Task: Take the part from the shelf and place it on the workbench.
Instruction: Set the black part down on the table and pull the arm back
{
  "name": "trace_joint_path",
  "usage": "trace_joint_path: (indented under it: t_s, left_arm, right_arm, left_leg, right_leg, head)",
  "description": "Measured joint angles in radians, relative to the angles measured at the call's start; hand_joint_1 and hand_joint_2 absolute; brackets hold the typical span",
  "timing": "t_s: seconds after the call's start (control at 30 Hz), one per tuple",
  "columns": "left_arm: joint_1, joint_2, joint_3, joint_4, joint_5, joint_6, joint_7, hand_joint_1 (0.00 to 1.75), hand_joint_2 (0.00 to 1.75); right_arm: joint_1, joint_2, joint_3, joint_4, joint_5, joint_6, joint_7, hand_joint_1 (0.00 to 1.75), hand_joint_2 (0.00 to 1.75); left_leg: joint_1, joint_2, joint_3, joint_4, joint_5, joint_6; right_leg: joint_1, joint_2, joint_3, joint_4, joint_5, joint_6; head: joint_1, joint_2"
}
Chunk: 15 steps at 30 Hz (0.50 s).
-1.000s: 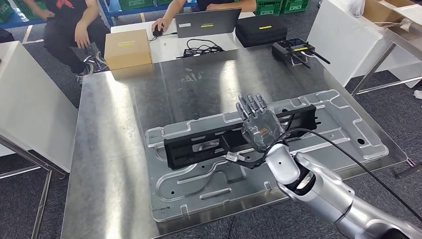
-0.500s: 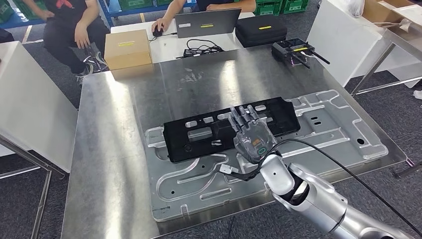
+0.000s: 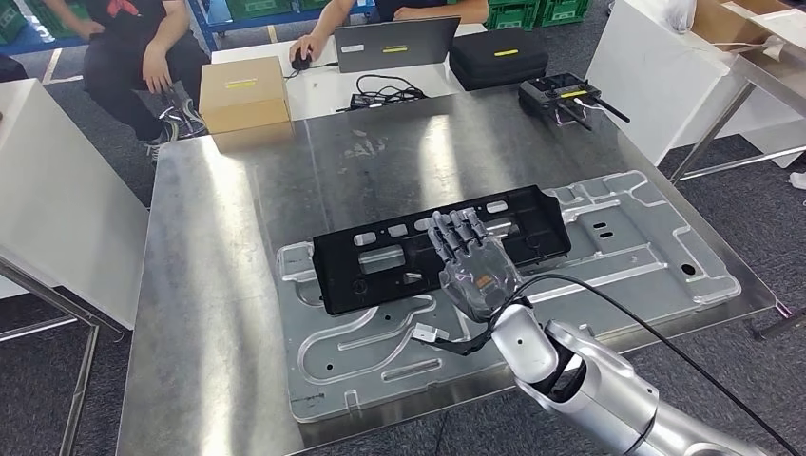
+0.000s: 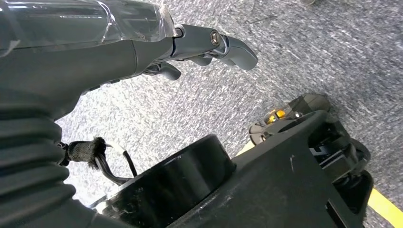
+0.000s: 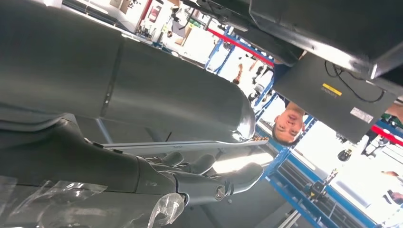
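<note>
We see black plastic part flat on stamped metal panel on steel desk; right hand fingers spread over it, holding nothing. Placing step looks done; next: lift hand clear.

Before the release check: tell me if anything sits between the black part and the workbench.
Yes: the part lies flat on a stamped metal panel that covers the workbench, not on the bench itself. The right hand is over the part's near edge.
</note>
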Motion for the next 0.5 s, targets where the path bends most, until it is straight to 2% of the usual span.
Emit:
trace_joint_path:
  t_s: [0.23,0.3,0.33,0.37,0.4,0.47,0.5]
  left_arm:
    - [0.001,0.001,0.0,0.0,-0.006,0.001,-0.012,0.0,0.0]
    - [0.001,0.001,0.0,0.0,-0.009,-0.002,-0.015,0.0,0.0]
    - [0.001,0.001,0.0,0.0,-0.009,-0.003,-0.015,0.0,0.0]
    - [0.0,0.001,0.0,0.0,-0.01,-0.005,-0.016,0.0,0.0]
    - [0.0,0.001,0.0,0.0,-0.01,-0.006,-0.016,0.0,0.0]
    - [-0.001,0.001,0.0,0.0,-0.011,-0.008,-0.016,0.0,0.0]
    - [-0.001,0.001,0.0,0.0,-0.011,-0.009,-0.016,0.0,0.0]
  right_arm:
    - [0.0,0.002,0.0,-0.004,0.0,-0.006,0.001,0.0,0.0]
    - [-0.001,0.002,-0.001,-0.004,0.0,-0.01,0.001,0.0,0.0]
    - [-0.001,0.002,-0.002,-0.003,0.0,-0.012,0.001,0.0,0.0]
    - [-0.002,0.002,-0.003,-0.003,0.0,-0.013,0.001,0.0,0.0]
    - [-0.002,0.002,-0.004,-0.002,0.0,-0.015,0.001,0.0,0.0]
    - [0.0,0.001,-0.005,0.001,0.0,-0.017,0.0,0.0,0.0]
    - [0.002,0.001,-0.005,0.002,0.0,-0.017,-0.001,0.0,0.0]
  left_leg:
    - [-0.009,0.0,-0.001,0.002,-0.003,0.004]
    - [-0.007,0.001,0.001,-0.003,0.001,0.01]
    - [-0.004,0.002,0.004,-0.009,0.005,0.014]
    - [0.001,0.004,0.007,-0.014,0.01,0.018]
    - [0.004,0.005,0.009,-0.018,0.012,0.021]
    - [0.006,0.006,0.009,-0.019,0.014,0.023]
    - [0.007,0.007,0.009,-0.019,0.014,0.022]
  right_leg:
    - [-0.009,0.0,0.0,-0.002,0.0,0.003]
    - [-0.01,0.0,0.0,-0.002,0.0,0.008]
    - [-0.01,0.0,-0.003,0.009,-0.009,0.011]
    - [-0.009,0.0,-0.015,0.037,-0.03,0.014]
    - [-0.01,0.0,-0.037,0.089,-0.061,0.016]
    - [-0.013,0.0,-0.102,0.232,-0.128,0.023]
    - [-0.016,0.0,-0.128,0.287,-0.142,0.026]
  head:
    - [0.0,0.0]
    - [0.0,0.0]
    - [0.0,0.0]
    - [0.0,0.0]
    - [0.0,0.0]
    - [0.0,0.0]
    - [0.0,0.0]
